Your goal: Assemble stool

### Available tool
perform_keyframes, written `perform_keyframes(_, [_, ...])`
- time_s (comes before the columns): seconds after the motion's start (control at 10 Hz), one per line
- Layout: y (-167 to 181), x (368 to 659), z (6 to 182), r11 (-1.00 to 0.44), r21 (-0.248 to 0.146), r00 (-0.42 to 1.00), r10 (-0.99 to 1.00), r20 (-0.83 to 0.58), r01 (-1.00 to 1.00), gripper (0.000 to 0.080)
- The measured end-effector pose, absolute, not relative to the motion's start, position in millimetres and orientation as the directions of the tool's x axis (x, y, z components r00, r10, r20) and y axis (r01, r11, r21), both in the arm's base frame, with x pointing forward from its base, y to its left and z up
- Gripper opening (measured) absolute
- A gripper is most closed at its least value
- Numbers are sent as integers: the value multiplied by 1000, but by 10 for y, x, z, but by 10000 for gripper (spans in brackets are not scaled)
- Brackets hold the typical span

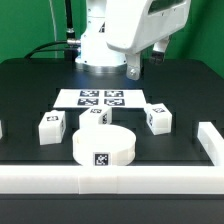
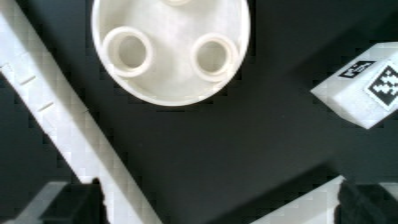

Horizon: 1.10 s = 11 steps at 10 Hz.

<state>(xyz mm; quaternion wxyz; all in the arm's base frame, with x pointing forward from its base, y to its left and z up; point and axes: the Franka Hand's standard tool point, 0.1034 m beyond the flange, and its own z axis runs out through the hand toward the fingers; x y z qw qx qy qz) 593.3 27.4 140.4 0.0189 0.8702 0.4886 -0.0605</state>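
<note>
The stool's round white seat (image 1: pixel 103 146) lies flat near the table's front with a marker tag on its side. In the wrist view the seat (image 2: pixel 173 50) shows two round holes. Three blocky white legs stand behind it: one at the exterior view's left (image 1: pixel 52 128), one in the middle (image 1: pixel 95 118), one at the right (image 1: pixel 157 117). One tagged leg (image 2: pixel 365 85) also appears in the wrist view. My gripper (image 1: pixel 145 62) hangs high above the parts, over their right side. It (image 2: pixel 214 205) is open, with nothing held between its dark fingertips (image 2: pixel 63 205).
The marker board (image 1: pixel 100 98) lies flat behind the legs. A long white rail (image 1: pixel 100 180) runs along the table's front and turns up the exterior view's right side (image 1: pixel 208 140). The rail (image 2: pixel 63 130) crosses the wrist view. The arm's base (image 1: pixel 100 45) stands at the back.
</note>
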Motion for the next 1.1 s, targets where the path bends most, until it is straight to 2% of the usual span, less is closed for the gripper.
perform_keyframes(0.4, [276,5931,1402,-522,-27,516,848,-123,852,649])
perform_keyframes(0.5, [253,5927,1374,-511,-12,507,855,-107,860,649])
perform_keyframes(0.7, [111,5710,1204,-502,17,502,862,-73,865,649])
perform_keyframes(0.9, [-10,5607,1003,-465,65,467,884,-23,883,649])
perform_keyframes(1.1, [-109,5569,841,-453,67,455,891,-12,889,649])
